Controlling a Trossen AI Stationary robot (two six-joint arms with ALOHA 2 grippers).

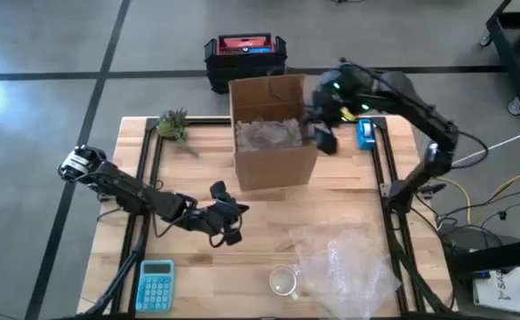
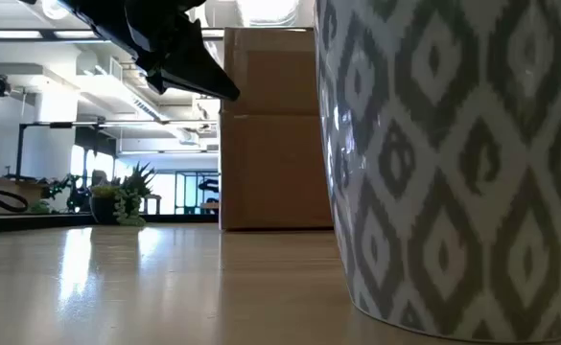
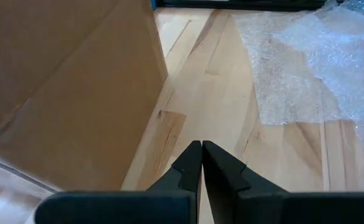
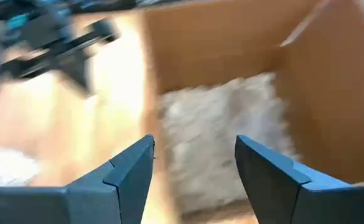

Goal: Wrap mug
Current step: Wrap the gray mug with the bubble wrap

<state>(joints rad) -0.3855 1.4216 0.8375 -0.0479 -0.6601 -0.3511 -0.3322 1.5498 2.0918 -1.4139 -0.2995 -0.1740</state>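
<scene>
The mug [image 1: 283,281] stands upright on its base near the table's front edge. It is grey and white with a diamond pattern and fills the right of the low view [image 2: 453,163]. A sheet of clear bubble wrap [image 1: 344,258] lies flat to its right and also shows in the left wrist view [image 3: 318,56]. My left gripper [image 1: 233,222] hovers shut over bare table, left of the wrap and in front of the cardboard box [image 1: 273,133]. My right gripper [image 4: 194,149] is open above the box's right rim, over the white filling [image 4: 225,137] inside.
The open cardboard box [image 2: 275,129] stands upright at the table's middle back. A small plant [image 1: 175,124] sits at the far left and a blue calculator [image 1: 156,284] at the near left. A blue object [image 1: 366,133] lies at the far right. A black and red case [image 1: 244,55] stands beyond the table.
</scene>
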